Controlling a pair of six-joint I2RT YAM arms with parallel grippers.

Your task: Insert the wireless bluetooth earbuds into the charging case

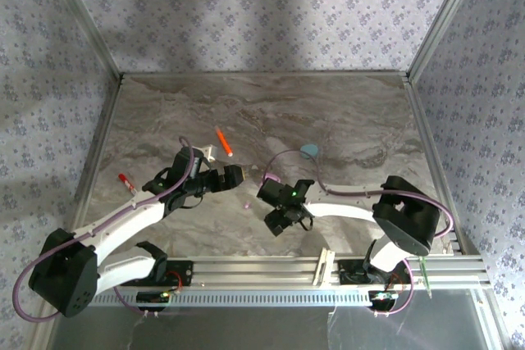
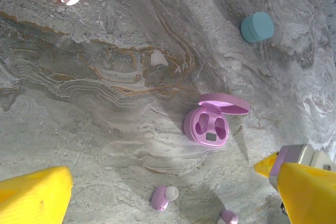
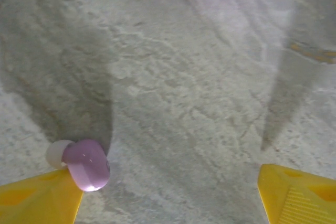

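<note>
Pink bud [image 3: 86, 163] lies on the desk [image 3: 184, 93] at lower left of the right wrist view, pale tip pointing left, just beside that corner's finger of the right claw [image 3: 168, 177], whose jaws stand spread and empty. It sits off-centre, so the claw likely must shift leftward.

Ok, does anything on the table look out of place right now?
Yes. The pink case stands open with both wells empty, while two pink earbuds lie loose on the table near it. In the right wrist view a pink earbud sits right beside a finger of the open right gripper. Nothing looks spilled or broken.
</note>
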